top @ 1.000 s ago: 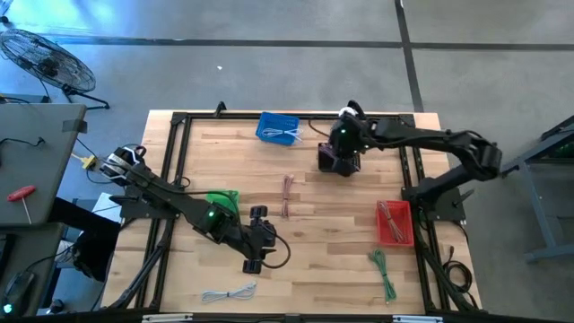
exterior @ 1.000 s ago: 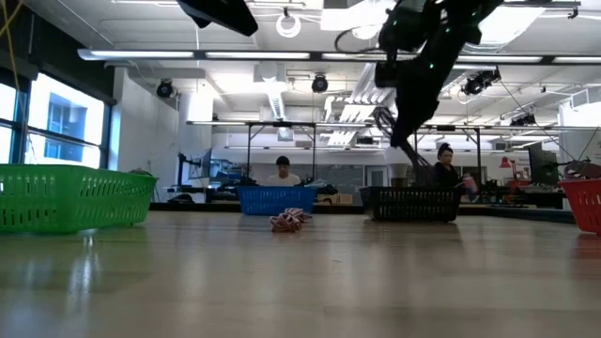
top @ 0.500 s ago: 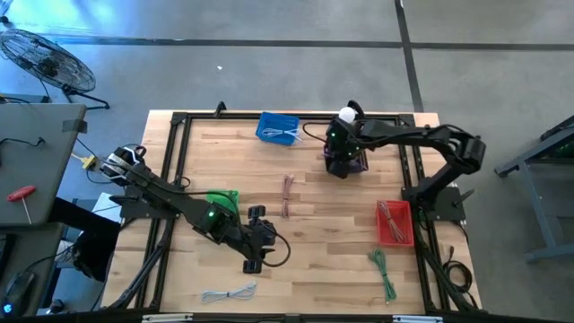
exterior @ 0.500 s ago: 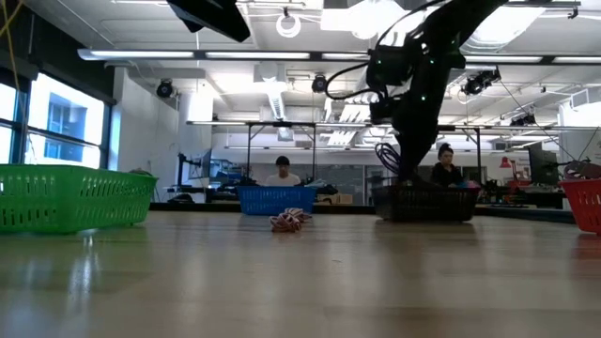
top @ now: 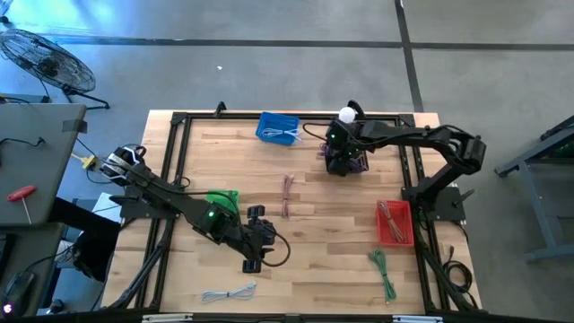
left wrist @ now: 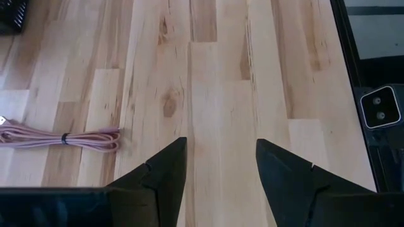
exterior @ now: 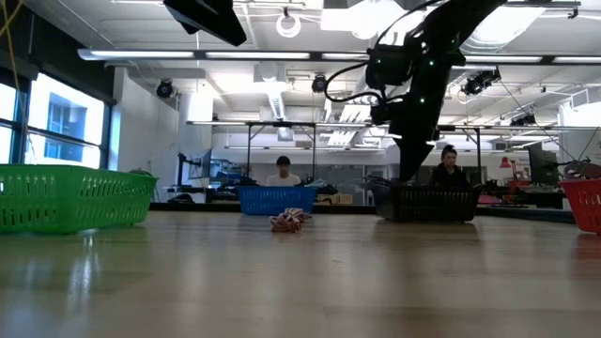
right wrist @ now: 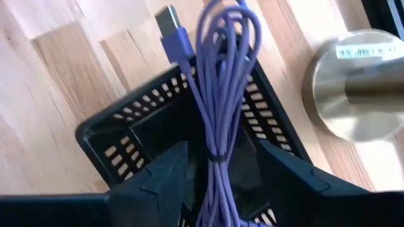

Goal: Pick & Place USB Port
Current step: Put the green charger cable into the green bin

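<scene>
A coiled purple USB cable [right wrist: 214, 75] lies in the black basket [right wrist: 120, 139] at the table's far right. Its looped end and plug [right wrist: 172, 25] stick out over the basket's rim. My right gripper [right wrist: 221, 146] hovers open just above the basket [top: 357, 164], one finger on each side of the coil and apart from it. My left gripper [left wrist: 221, 142] is open over bare wood at the middle near side [top: 255, 253]. A pink cable [left wrist: 63, 137] lies beyond it, at mid-table [top: 287, 193].
A blue basket [top: 278, 127] with a white cable stands at the far edge. A green basket [top: 222, 199] is at the left and a red basket [top: 395, 222] with cables at the right. A green cable [top: 384, 274] and a white cable [top: 229, 293] lie near the front edge. A round metal foot [right wrist: 353, 82] stands beside the black basket.
My right gripper has come down over the black basket with the purple cable. A second ago the cable hung below the gripper, above the basket. It now lies in the basket and no longer hangs in the low view.
</scene>
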`<state>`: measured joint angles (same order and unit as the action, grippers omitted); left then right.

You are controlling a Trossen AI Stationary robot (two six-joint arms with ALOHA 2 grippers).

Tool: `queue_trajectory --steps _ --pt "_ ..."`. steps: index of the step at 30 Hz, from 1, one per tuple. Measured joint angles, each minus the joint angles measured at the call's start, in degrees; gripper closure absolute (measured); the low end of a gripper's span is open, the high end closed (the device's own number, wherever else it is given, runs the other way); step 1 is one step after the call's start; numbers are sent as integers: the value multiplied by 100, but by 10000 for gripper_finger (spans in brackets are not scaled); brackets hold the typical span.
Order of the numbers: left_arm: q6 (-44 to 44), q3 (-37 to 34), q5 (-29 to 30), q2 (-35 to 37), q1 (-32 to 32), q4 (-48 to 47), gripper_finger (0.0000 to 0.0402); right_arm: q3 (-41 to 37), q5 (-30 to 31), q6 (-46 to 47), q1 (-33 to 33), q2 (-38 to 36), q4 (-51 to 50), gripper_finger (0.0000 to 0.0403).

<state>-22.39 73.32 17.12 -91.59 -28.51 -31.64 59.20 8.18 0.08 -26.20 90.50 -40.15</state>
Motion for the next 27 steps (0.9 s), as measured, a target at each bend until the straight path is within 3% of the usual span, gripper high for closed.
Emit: queue_trajectory --steps 4,12,15,20,27 --pt "0 0 0 0 0 0 218 0 -472 261 79 -310 -170 225" --pt "-2 0 -4 0 0 -37 218 0 -3024 1003 837 -1577 -637 235" --pt "-4 0 -51 0 0 -81 218 0 -3534 1725 1402 -2053 -832 235" --pt "-5 -2 -96 0 0 -179 218 0 -3299 3359 2776 -2623 -939 235" --pt "204 -2 -103 0 0 -235 218 0 -1983 6002 5065 -2621 -932 236"
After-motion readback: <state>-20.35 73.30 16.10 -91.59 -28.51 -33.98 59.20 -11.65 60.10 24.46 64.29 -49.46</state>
